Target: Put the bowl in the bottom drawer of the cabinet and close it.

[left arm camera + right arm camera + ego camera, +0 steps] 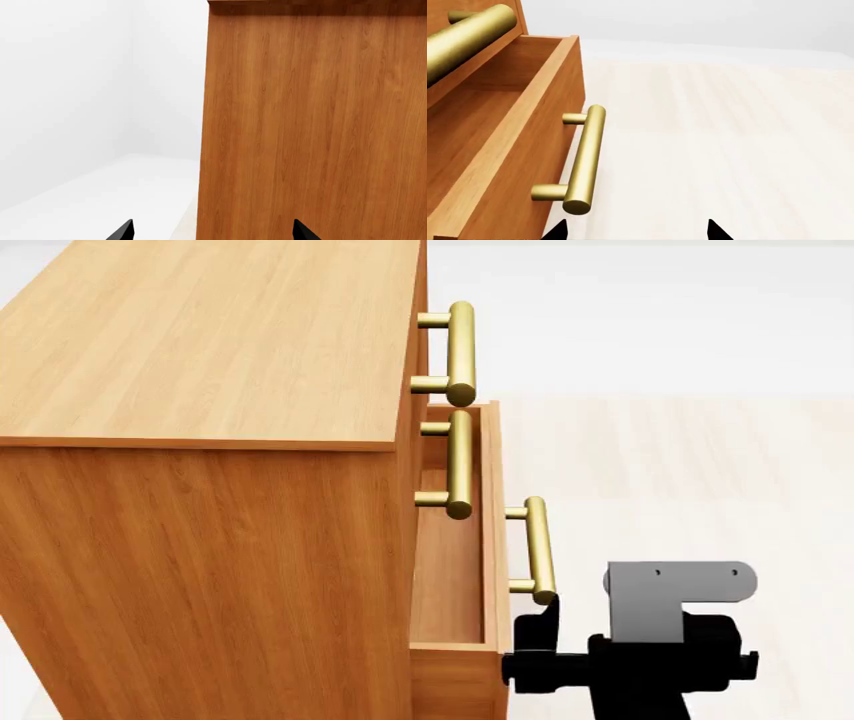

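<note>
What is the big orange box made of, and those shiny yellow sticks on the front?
The cabinet looks like wood, or a wood-look surface: orange-brown with fine grain lines and a smooth, flat finish. Its bottom drawer, pulled out, shows the same grain. The bar handles look like metal, likely brass: golden, round and smooth with soft highlights. This is a simulator's render, so these are only looks.

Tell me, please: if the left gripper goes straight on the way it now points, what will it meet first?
Probably the cabinet. In the left wrist view its plain wood side fills the space ahead of the left gripper, whose open fingertips straddle its edge. Depth is unclear.
</note>
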Controlling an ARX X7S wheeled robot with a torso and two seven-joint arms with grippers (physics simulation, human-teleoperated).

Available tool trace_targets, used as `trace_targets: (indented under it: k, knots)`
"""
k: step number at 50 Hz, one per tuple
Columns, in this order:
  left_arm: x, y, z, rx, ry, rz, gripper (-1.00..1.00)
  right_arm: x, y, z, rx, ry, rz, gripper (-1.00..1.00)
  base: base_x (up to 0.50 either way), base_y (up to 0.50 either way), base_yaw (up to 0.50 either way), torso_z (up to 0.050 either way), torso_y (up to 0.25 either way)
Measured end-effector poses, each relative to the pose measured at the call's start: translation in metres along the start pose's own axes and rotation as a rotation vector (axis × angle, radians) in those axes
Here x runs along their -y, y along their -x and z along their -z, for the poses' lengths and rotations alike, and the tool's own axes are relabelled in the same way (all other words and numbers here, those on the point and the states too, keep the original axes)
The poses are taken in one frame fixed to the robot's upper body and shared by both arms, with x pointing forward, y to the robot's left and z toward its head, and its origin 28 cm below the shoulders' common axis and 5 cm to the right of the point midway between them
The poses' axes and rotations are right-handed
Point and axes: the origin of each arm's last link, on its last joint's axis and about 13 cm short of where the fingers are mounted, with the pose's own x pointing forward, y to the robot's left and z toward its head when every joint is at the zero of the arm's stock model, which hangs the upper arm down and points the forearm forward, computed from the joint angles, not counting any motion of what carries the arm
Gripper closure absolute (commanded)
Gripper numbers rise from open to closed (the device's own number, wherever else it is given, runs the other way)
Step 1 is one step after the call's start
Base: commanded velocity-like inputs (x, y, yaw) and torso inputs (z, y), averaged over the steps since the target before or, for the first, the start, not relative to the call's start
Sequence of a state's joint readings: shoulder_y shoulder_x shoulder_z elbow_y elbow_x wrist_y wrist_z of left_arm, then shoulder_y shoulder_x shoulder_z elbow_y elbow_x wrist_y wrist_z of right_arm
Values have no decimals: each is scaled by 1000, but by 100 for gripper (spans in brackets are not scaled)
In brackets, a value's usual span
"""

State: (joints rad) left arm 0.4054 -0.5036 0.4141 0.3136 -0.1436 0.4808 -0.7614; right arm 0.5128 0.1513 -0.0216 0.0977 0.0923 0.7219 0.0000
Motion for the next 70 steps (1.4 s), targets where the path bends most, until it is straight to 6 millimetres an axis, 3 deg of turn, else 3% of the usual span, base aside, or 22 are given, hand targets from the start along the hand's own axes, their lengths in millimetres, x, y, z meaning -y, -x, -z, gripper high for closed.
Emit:
trace_targets:
  k: [31, 70]
  knots:
    - [0, 0, 0, 0, 1, -2, -100, -12, 7, -1, -8, 14, -62, -100, 0, 0, 0, 0, 0]
    - [0, 0, 0, 0, 2, -5, -100, -19, 14, -2, -39, 10, -279, -100, 0, 0, 0, 0, 0]
